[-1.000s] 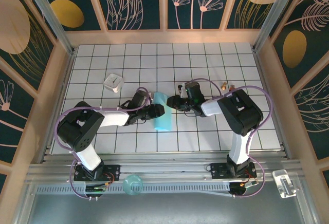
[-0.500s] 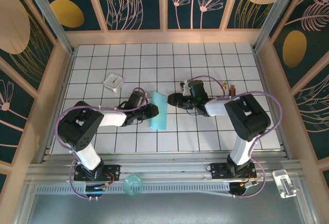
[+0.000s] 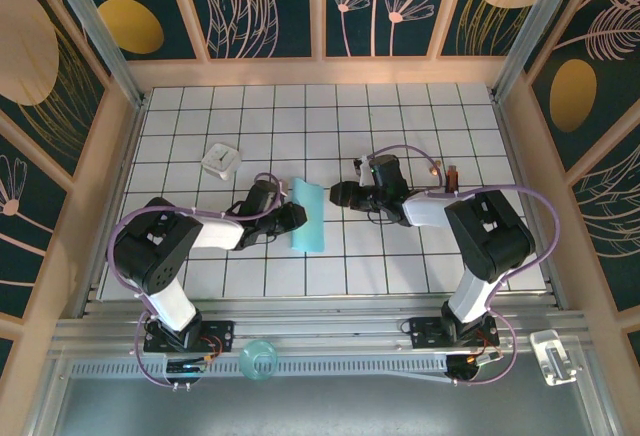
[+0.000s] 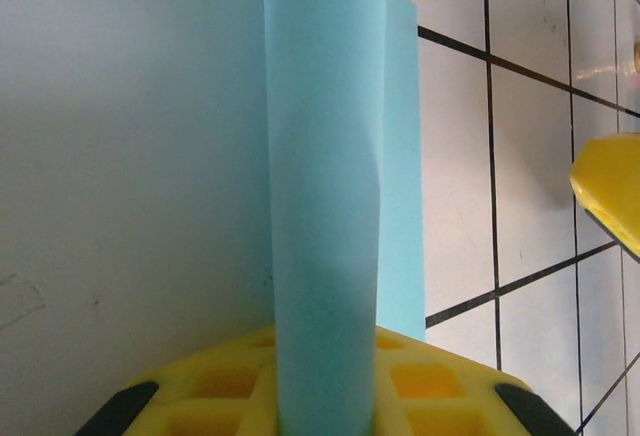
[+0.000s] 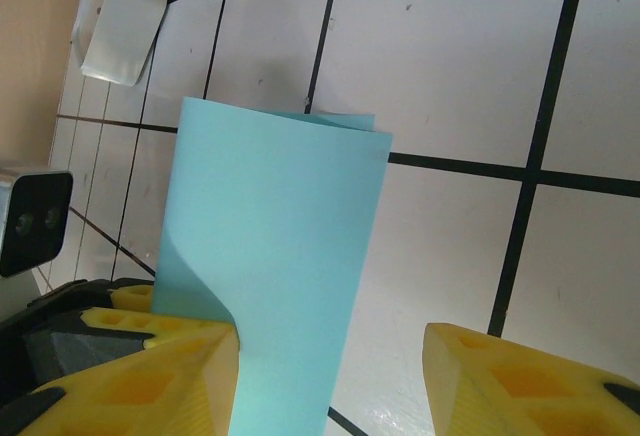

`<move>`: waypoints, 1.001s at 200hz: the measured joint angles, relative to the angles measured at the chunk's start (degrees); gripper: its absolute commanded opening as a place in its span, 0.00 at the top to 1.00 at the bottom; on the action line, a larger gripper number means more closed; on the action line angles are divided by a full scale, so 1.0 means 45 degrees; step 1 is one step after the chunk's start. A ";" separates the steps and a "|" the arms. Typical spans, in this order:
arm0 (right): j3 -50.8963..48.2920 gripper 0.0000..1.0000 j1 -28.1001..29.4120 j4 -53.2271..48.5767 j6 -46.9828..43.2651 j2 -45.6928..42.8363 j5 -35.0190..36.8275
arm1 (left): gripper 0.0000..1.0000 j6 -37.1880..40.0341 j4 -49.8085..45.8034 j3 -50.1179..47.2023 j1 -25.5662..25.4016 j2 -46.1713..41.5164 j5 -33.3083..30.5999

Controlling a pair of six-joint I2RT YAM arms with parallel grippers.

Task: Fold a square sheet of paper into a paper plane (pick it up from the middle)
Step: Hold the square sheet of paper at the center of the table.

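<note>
Over a white gridded tabletop (image 3: 400,116) walled by teal leaf panels (image 3: 270,6), my left fingers (image 4: 420,381) are pinching the one folded light-blue paper sheet (image 3: 309,218) at its middle; my right fingers (image 5: 500,376) are gaping empty beside it.

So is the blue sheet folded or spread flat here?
Folded over, loosely. The sheet of paper shows two layers at its far edge and curves up from the left gripper, which is shut on it.

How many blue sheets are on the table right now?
1: the folded paper, pinched at its edge by the left gripper, with the open right gripper beside it. None seems hidden.
</note>
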 measured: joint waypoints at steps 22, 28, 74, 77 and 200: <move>0.0000 0.48 0.0000 0.0005 -0.0044 0.0000 -0.0005 | 0.85 -0.0233 0.0024 -0.0068 -0.0053 0.0000 0.0272; 0.0000 0.49 0.0000 0.0005 -0.0044 0.0000 -0.0005 | 0.85 -0.0262 0.0019 -0.0073 -0.0087 0.0000 0.0369; -0.0369 0.51 -0.0053 0.0058 -0.0044 -0.0243 0.0112 | 0.86 -0.0335 0.0418 0.0223 -0.0782 0.0500 0.1642; -0.0447 0.51 -0.0068 0.0063 -0.0044 -0.0311 0.0146 | 0.86 -0.0335 0.0413 0.0282 -0.0835 0.0573 0.1739; -0.0884 0.68 -0.0015 0.0117 -0.0233 0.0359 0.0044 | 0.78 0.0330 -0.0267 0.1025 -0.1093 0.1015 0.1982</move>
